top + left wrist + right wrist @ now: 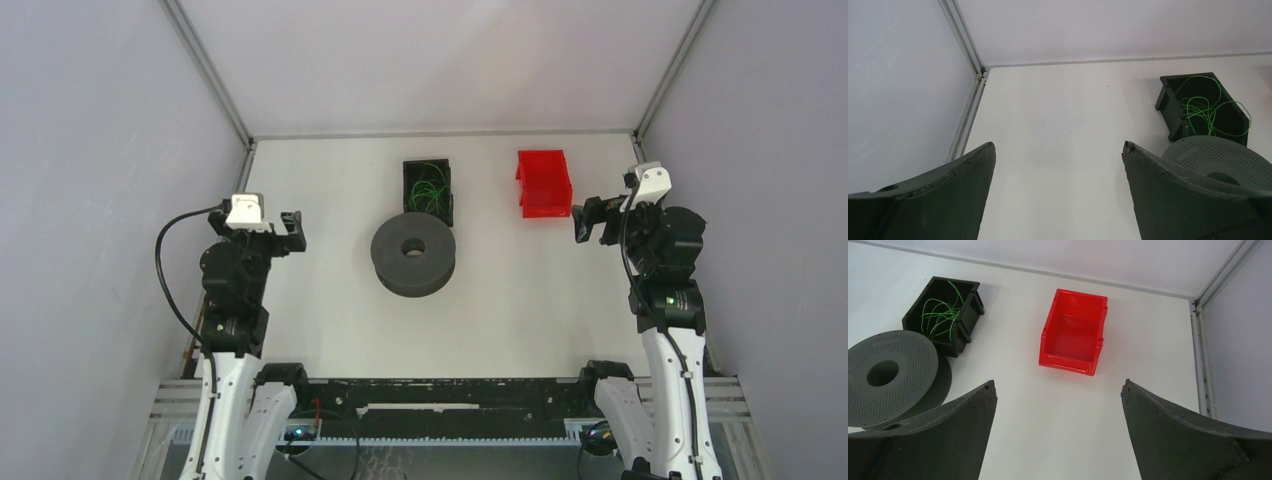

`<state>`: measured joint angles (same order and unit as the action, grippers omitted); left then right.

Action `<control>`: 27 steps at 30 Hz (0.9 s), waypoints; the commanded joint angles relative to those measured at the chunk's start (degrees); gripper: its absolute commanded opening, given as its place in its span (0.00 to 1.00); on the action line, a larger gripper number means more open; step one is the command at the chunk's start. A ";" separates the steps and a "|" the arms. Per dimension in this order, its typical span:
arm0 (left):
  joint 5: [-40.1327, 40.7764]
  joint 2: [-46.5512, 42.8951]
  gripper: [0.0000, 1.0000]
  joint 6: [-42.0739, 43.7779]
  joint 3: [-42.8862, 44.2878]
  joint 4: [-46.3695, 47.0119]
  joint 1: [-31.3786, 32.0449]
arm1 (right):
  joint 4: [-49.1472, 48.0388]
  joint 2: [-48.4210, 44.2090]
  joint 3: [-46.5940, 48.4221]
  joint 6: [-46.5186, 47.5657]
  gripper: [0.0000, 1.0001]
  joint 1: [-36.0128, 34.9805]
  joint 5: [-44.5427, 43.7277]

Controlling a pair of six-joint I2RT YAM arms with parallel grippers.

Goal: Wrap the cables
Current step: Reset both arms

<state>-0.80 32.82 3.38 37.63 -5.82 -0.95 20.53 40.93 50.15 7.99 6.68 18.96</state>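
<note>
Thin green cables (429, 190) lie tangled in a black bin (408, 178) at the back middle of the table. A dark grey spool (413, 253) lies flat just in front of the bin. The cables (1204, 107) and spool (1220, 157) show at the right of the left wrist view, and the cables (940, 315) and spool (890, 375) at the left of the right wrist view. My left gripper (291, 232) is open and empty, left of the spool. My right gripper (583, 220) is open and empty, right of it.
An empty red bin (543, 183) stands at the back right, just ahead of the right gripper; it also shows in the right wrist view (1073, 332). Grey walls with metal corner rails (205, 70) enclose the white table on three sides.
</note>
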 commanded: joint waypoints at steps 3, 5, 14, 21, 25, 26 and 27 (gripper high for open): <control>-1.08 0.03 1.00 0.05 3.49 -0.05 -0.45 | -2.16 -0.40 0.48 -0.83 1.00 0.17 -0.23; -1.11 0.29 1.00 0.05 3.49 -0.15 -0.41 | -2.06 -0.41 0.50 -0.58 1.00 0.18 -0.19; -1.57 0.71 1.00 -0.12 3.77 -0.55 -0.43 | -1.68 -0.07 0.49 -0.20 1.00 0.12 -0.11; -1.49 1.10 1.00 -0.13 4.05 -0.93 -0.43 | -1.72 0.28 0.19 0.36 1.00 0.17 -0.01; -1.39 0.99 1.00 -0.13 4.08 -1.06 -0.41 | -1.72 0.12 0.00 0.51 1.00 0.10 0.43; -1.24 0.97 1.00 -0.13 4.30 -1.22 -0.43 | -1.73 0.16 -0.05 0.58 1.00 0.10 0.27; -1.04 1.09 1.00 -0.12 4.42 -1.37 -0.45 | -1.75 0.26 -0.02 0.59 1.00 0.09 -0.04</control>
<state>-1.69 34.11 3.38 37.63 -7.75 -0.95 20.56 41.36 50.13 8.23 6.68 18.98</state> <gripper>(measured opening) 0.998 1.000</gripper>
